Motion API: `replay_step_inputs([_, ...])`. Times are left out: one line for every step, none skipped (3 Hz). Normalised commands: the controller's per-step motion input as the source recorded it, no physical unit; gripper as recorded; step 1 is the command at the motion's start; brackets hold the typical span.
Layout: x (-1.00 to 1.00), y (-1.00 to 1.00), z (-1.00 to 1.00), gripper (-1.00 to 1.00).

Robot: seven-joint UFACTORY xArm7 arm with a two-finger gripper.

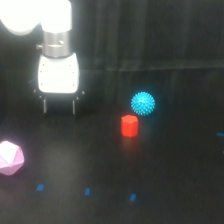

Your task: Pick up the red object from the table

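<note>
while the gripper (59, 106) hangs near the table's (165, 200) far left edge with jaws spread and empty, the red object (129, 125) stands mid-table, well apart, with the blue ball (143, 103) just behind it, so i judge the approach is not yet begun.

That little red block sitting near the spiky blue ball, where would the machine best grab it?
Probably from straight above, closing on two opposite flat sides of the red block. It stands upright with its flat top up. The blue ball sits close behind, so pinching across the exterior view's left and right seems safest. The end effector is open, off to that view's left.
</note>
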Motion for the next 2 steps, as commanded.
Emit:
replay_step_inputs([0.4, -0.09, -0.96, 1.0])
replay_step_inputs([0.99, -0.09, -0.61, 0.94])
